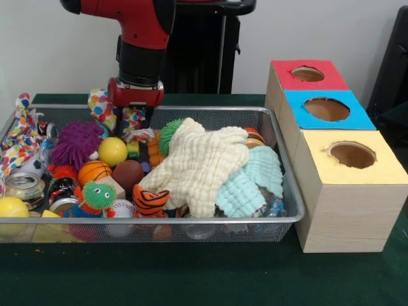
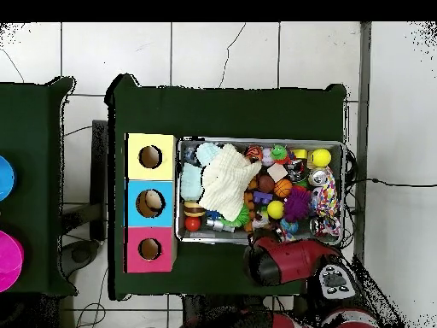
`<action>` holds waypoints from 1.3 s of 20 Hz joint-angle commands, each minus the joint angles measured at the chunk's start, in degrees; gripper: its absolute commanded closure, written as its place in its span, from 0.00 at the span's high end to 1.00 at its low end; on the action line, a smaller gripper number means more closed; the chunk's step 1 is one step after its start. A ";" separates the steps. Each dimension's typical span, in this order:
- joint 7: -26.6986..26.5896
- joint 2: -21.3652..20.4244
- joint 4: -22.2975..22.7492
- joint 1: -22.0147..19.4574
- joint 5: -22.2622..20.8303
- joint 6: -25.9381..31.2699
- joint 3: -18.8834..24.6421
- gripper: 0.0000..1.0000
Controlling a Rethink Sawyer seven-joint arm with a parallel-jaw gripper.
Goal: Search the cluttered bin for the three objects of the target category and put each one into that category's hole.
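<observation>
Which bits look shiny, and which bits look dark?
Front view: light glints on the bin along its metal rim and on a silver can, and the yellow hole is shaded inside. Overhead view: the white floor is the brightest part, and the green table looks dark.

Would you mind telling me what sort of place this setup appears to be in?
Probably a robotics lab: a green-covered table holds a wire bin of toys beside a wooden sorting box, on a tiled floor with trailing cables.

Cream cloth (image 1: 203, 162) atop cluttered bin (image 1: 290, 217)
</observation>
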 commanded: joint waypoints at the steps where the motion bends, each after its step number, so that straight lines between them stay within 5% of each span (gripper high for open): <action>1: 5.36 6.06 -4.12 0.97 -2.80 -2.83 -1.62 1.00; 9: 5.37 6.79 -4.32 2.06 -1.44 -4.27 -2.14 1.00; 10: 5.53 6.93 -4.33 2.41 -0.98 -4.44 -2.51 0.00; 20: 5.76 3.66 -3.50 3.77 0.71 -1.55 -1.40 0.00; 26: 1.39 -9.00 2.77 -2.45 2.53 7.80 11.85 0.00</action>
